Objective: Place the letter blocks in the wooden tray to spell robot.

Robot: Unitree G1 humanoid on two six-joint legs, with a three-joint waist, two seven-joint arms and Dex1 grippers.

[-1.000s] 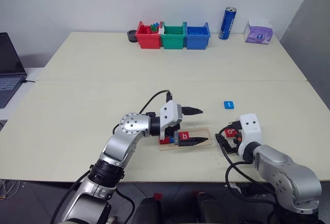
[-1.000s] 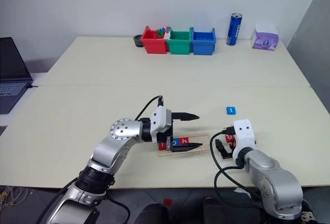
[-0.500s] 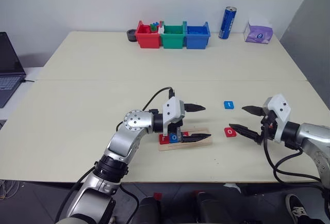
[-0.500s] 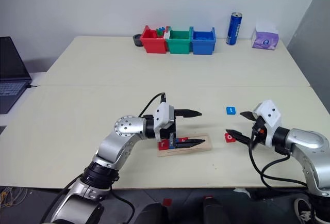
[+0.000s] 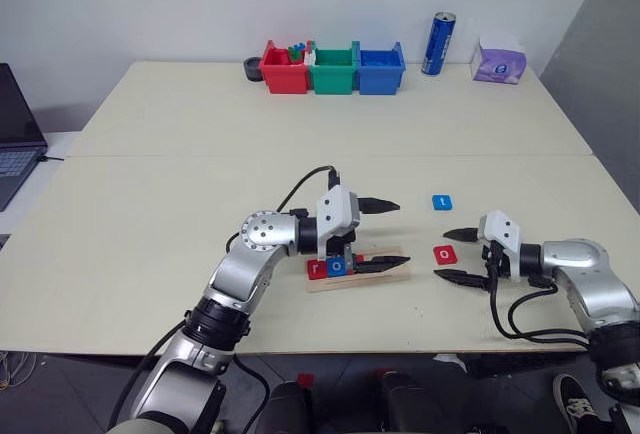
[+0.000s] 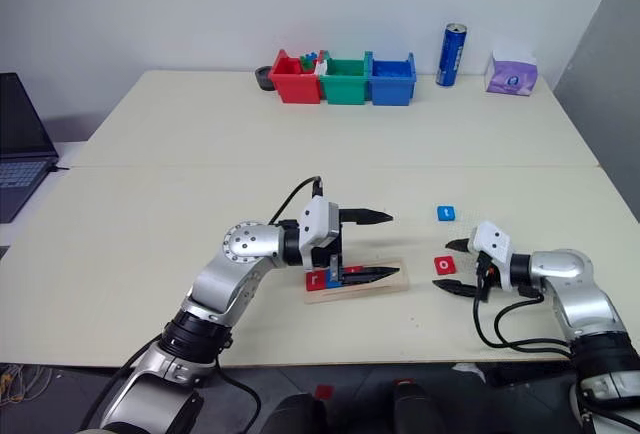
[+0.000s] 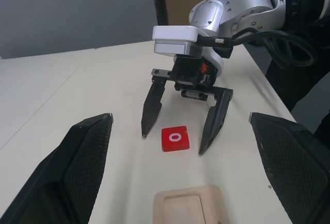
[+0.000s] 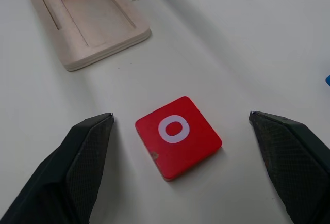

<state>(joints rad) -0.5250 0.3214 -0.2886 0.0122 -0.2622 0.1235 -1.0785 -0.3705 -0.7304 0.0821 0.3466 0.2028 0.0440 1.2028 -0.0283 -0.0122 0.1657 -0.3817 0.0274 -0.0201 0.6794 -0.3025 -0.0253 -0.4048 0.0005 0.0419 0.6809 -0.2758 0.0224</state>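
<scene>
Fingers of the right gripper (image 5: 451,255) are spreading wide around the red o block (image 8: 178,137), not touching it. Left gripper (image 5: 395,232) is hovering open over the wooden tray (image 5: 397,272) on the cream table (image 5: 150,194). Its lower finger is hiding a tray block, probably red. Red r block (image 5: 317,268) is sitting at the tray's left end; blue t block (image 5: 442,202) is lying apart, with bare tabletop around it.
</scene>
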